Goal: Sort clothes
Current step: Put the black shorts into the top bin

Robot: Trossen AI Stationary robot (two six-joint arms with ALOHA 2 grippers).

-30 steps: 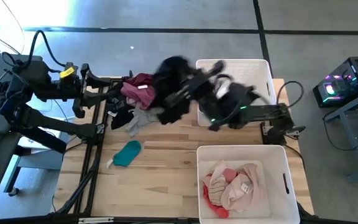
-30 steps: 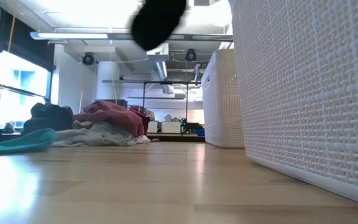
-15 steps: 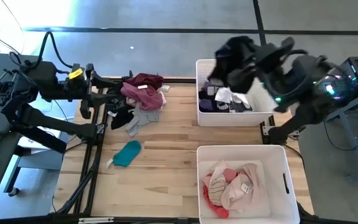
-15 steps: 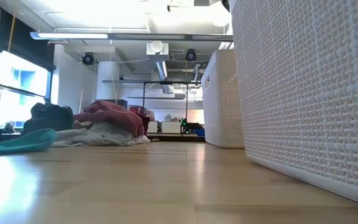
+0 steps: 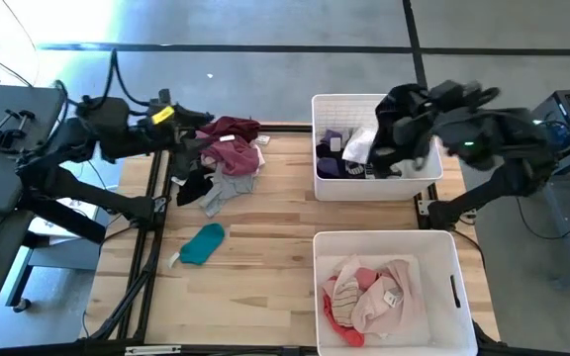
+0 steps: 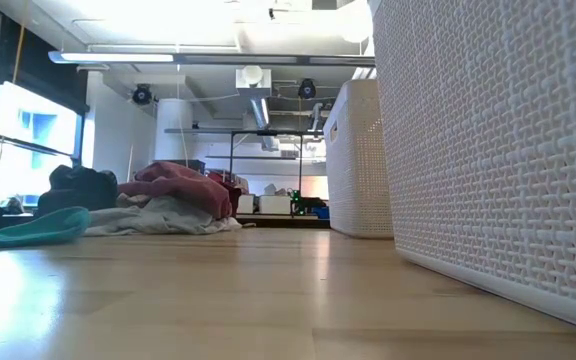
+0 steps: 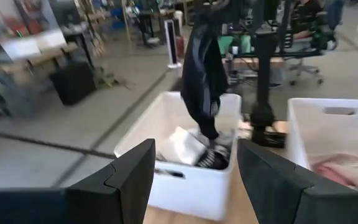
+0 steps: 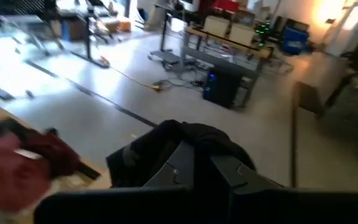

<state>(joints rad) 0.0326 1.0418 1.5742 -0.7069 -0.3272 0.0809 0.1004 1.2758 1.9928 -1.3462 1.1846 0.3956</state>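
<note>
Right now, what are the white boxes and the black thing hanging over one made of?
The white bins look like hard plastic molded in a matte basket-weave pattern. The black garment seems soft, thin fabric: it droops in limp folds from the right pincer above the far bin.

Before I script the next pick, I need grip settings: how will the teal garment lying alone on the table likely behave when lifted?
The teal garment lies flat and crumpled on the table, so it is probably floppy and will drape. It looks thin, so likely light. The black garment hanging limp from the right end effector suggests similar sagging.
</note>
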